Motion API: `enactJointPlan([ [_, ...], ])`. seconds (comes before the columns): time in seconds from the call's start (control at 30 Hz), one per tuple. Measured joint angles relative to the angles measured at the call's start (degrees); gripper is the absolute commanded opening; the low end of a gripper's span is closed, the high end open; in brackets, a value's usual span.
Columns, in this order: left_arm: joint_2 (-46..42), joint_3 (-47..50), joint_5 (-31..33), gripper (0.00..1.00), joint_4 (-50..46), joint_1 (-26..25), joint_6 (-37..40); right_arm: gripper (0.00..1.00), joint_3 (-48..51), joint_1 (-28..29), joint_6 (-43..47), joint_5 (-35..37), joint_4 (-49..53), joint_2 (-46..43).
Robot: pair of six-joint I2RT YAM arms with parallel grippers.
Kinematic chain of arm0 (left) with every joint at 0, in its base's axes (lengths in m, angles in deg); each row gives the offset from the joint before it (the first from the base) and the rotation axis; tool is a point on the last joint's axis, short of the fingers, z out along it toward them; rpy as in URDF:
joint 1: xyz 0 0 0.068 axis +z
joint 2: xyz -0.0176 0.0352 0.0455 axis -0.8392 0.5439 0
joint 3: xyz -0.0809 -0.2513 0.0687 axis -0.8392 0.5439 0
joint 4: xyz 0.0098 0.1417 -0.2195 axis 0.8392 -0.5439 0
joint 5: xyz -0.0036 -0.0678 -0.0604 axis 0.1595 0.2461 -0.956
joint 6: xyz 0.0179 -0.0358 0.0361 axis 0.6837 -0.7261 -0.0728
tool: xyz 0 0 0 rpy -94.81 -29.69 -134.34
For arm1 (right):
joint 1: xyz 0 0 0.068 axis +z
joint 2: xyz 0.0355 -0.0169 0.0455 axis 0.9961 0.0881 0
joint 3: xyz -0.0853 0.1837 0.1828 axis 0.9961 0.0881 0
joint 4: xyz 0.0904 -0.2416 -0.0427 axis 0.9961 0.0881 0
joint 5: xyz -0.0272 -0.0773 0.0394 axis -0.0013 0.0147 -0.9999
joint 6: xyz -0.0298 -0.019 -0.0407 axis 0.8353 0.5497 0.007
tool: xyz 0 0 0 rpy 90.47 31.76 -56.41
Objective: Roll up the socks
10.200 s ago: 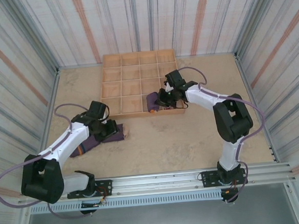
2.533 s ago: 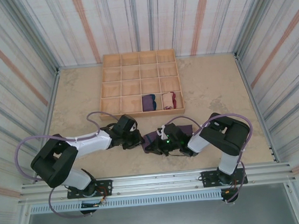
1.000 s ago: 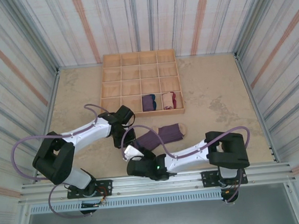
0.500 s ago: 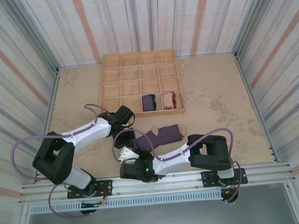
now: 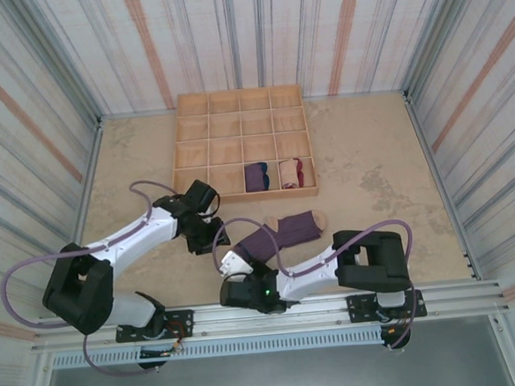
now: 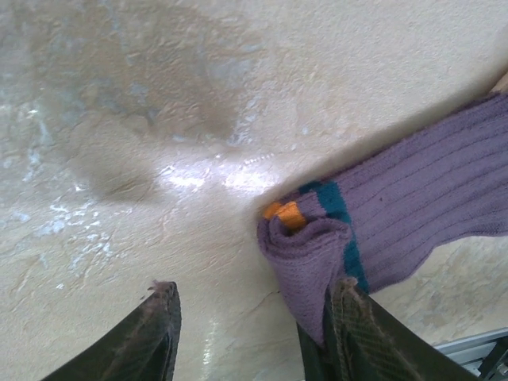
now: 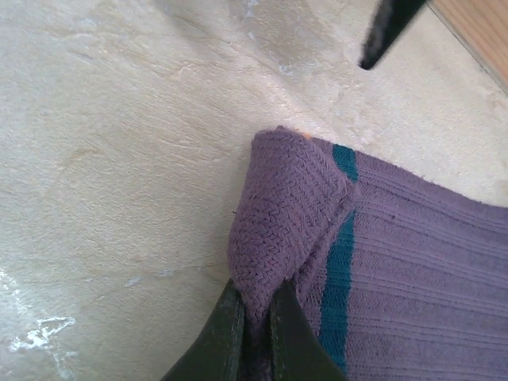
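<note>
Seen from above, with the left arm's elbow swung far out to the left and its forearm laid low across the worktop (image 5: 369, 150) toward the middle. Ends in the left fingers (image 5: 213, 238), tipped down just beside the near-left end of the purple sock (image 5: 282, 234).

From the left wrist: held open and well apart, gripping nothing, with bare worktop between the tips. Right-hand tip hard against the folded end of the sock; touching or just clear, cannot tell. Teal band and a speck of orange visible at that fold.

On the other side, rising a short way from the near-right base, then doubling back low and leftward along the near edge, wrist turned up toward the same sock end. Closed there with the right fingers (image 7: 278, 313), pinching a raised fold of purple knit at the sock's end, beside the teal stripe. Also visible from overhead as the right fingers at the sock's lower-left corner.

Rest of the sock lying flat and stretched on the worktop, slanting up to the right, pale toe at the far end, just in front of the wooden tray (image 5: 244, 196).

Inside the tray's front row, in neighbouring compartments: a dark purple sock bundle (image 5: 256, 176) and a cream-and-maroon sock bundle (image 5: 290, 173).
</note>
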Motion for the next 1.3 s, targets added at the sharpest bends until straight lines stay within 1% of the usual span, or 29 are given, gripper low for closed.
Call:
enactJointPlan([
  [0.07,-0.81,0.61,-0.28,0.54,-0.02,0.52,-0.02,0.0,2.01,-0.83,-1.38,-2.19,-2.56,-1.62],
  [0.17,-2.19,1.09,-0.66,0.53,0.0,0.98,-0.02,0.0,6.75,-3.45,-4.17,-8.15,-7.85,-5.42],
  [0.27,-3.06,1.09,-0.72,0.53,0.09,0.98,-0.04,0.0,11.96,-7.58,-7.96,-15.56,-14.25,-9.07],
  [0.4,-3.45,1.16,-0.94,0.52,0.76,0.96,-0.09,0.0,19.71,-14.58,-14.32,-27.15,-25.11,-13.0],
  [0.6,-3.72,1.77,-1.14,0.51,3.54,-0.31,-1.38,0.0,27.91,-22.77,-25.49,-41.11,-39.3,-14.14],
  [0.7,-3.72,2.82,-1.14,0.5,5.97,-1.97,-2.6,0.0,30.49,-25.24,-30.93,-45.77,-44.72,-13.42],
  [0.87,-3.72,4.98,-1.07,0.49,10.75,-4.44,-5.27,0.0,33.42,-26.01,-39.1,-48.41,-51.36,-12.09],
  [1.0,-3.72,6.19,0.28,0.47,14.97,-6.43,-7.5,0.0,37.0,-26.01,-44.17,-48.33,-57.59,-11.34],
  [1.17,-3.54,7.72,1.64,0.45,20.22,-9.49,-9.77,0.0,39.04,-26.01,-48.59,-48.06,-63.21,-9.35],
  [1.3,-1.4,7.72,2.32,0.41,22.86,-11.45,-10.69,0.0,41.11,-25.97,-53.18,-46.86,-69.11,-6.78],
])
